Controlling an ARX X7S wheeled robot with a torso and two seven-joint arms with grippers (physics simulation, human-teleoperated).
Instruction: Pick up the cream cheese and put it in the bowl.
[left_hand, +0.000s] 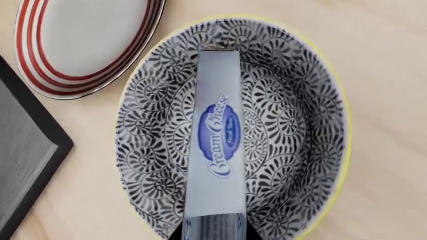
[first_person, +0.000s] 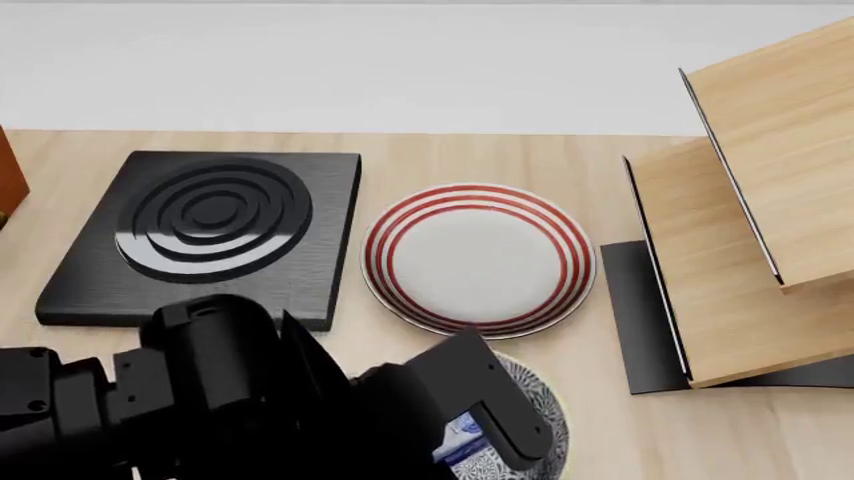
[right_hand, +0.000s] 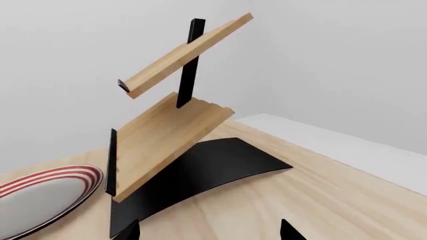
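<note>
cream cheese (left_hand: 218, 145) in left tool (left_hand: 215, 231), over bowl (left_hand: 300, 125)

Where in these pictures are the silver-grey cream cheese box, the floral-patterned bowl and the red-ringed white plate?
Silver-grey cream cheese box (left_hand: 219, 135): left wrist view, blue oval label.
Floral-patterned bowl (left_hand: 300, 135): left wrist view, inner wall.
Red-ringed white plate (first_person: 478, 257): head view, white centre.

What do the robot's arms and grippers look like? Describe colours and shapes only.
The left arm is all black: blocky, rounded housings joined in segments, with no visible cables or markings. The left gripper shows only dark finger edges. The right gripper shows two thin black pointed fingertips; its arm is out of view.
</note>
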